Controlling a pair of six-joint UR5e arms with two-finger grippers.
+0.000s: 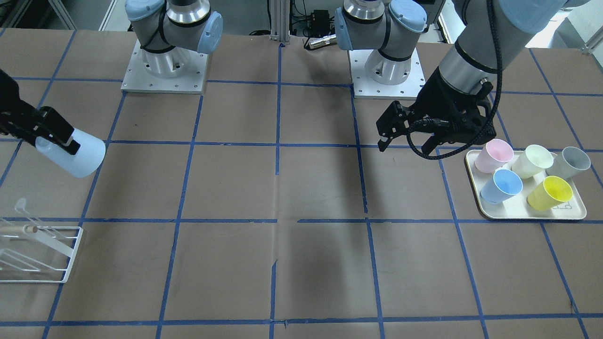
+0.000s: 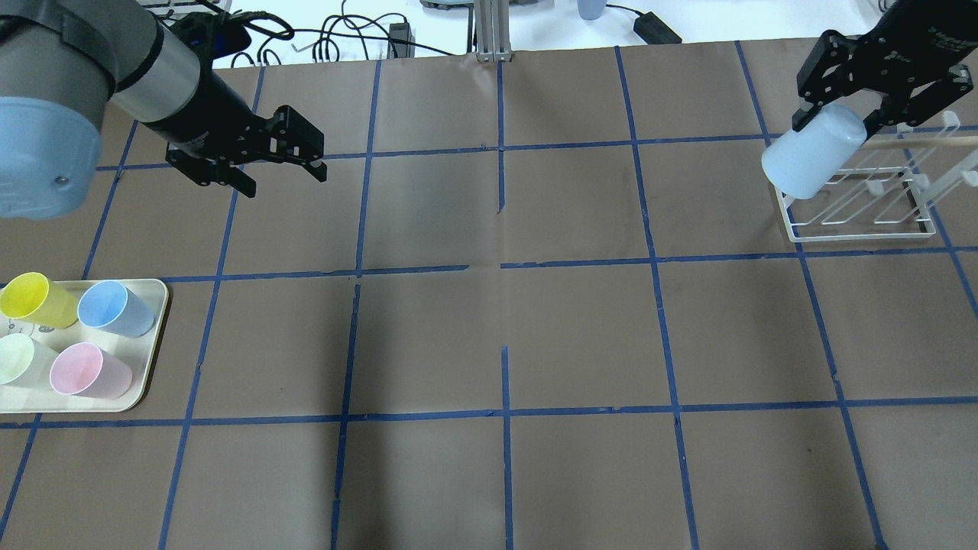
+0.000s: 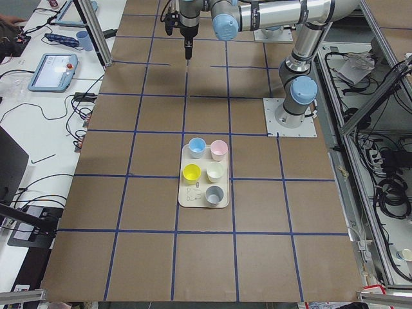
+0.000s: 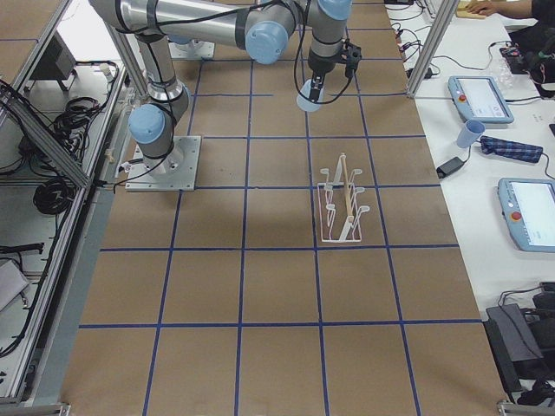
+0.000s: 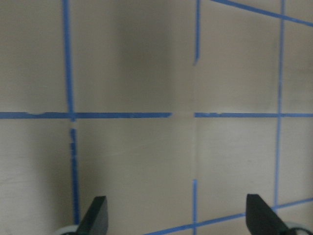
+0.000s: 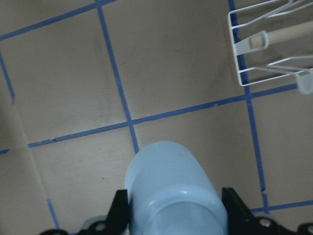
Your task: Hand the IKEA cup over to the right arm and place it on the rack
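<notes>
Brown table (image 1: 235,188); blue tape grid (image 1: 277,117); white bench (image 4: 486,199)

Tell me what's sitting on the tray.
The tray holds five cups: pink cup, cream cup, grey cup, blue cup, yellow cup. The tray surface beneath them is covered.

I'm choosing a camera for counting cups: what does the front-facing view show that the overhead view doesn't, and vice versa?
Only front-facing: the grey cup at the back of the tray. Only overhead: the rack with its full base, which is cut off in front-facing. Both: the IKEA cup clamped in the right gripper, and the open left gripper.
</notes>
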